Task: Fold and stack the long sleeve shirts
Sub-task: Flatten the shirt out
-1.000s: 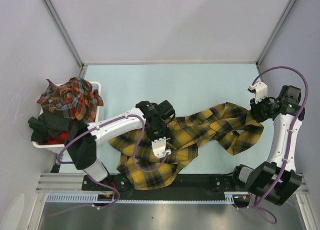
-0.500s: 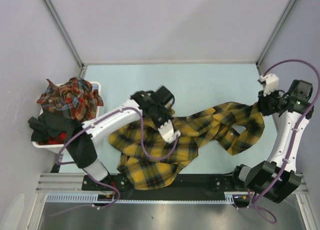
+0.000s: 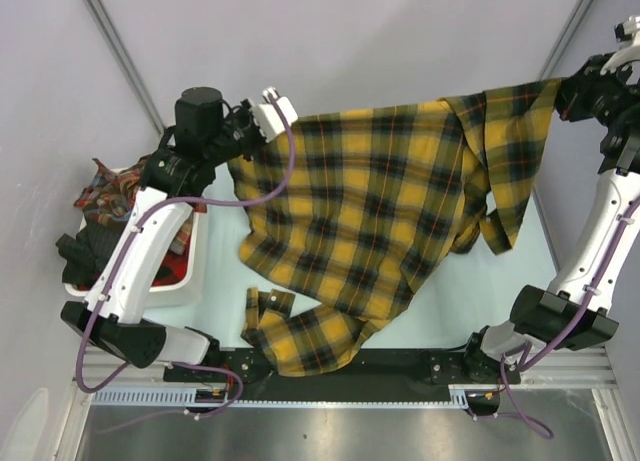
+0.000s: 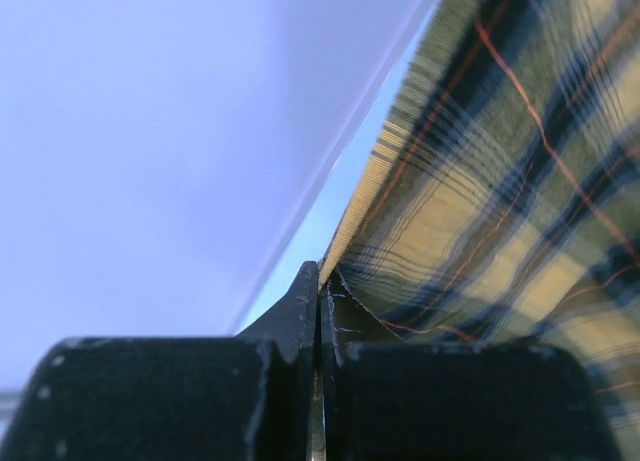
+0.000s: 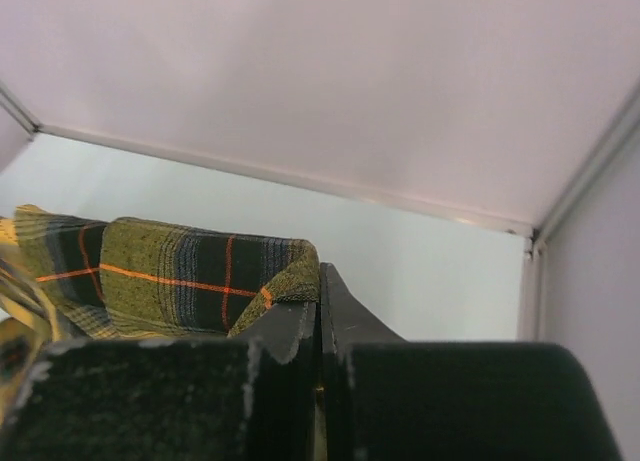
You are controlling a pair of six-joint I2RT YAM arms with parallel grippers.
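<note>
A mustard-yellow plaid long sleeve shirt (image 3: 380, 201) hangs spread out in the air between my two grippers, its lower part (image 3: 300, 341) trailing on the table near the front edge. My left gripper (image 3: 240, 146) is shut on the shirt's upper left edge; in the left wrist view the fingertips (image 4: 320, 281) pinch the cloth (image 4: 500, 201). My right gripper (image 3: 568, 86) is shut on the upper right corner, where a fold of the shirt (image 5: 200, 276) sits against the closed fingers (image 5: 320, 281). More red-toned plaid shirts (image 3: 100, 186) lie in the basket at left.
A white basket (image 3: 190, 276) at the table's left edge holds the red plaid shirts and dark clothing (image 3: 85, 256). The left arm reaches up over the basket. Grey walls enclose the light blue table (image 3: 450, 301) at the back and both sides.
The left gripper shut on the shirt, then both arms rose and drew apart. The shirt went from a crumpled heap on the table to hanging spread out.
</note>
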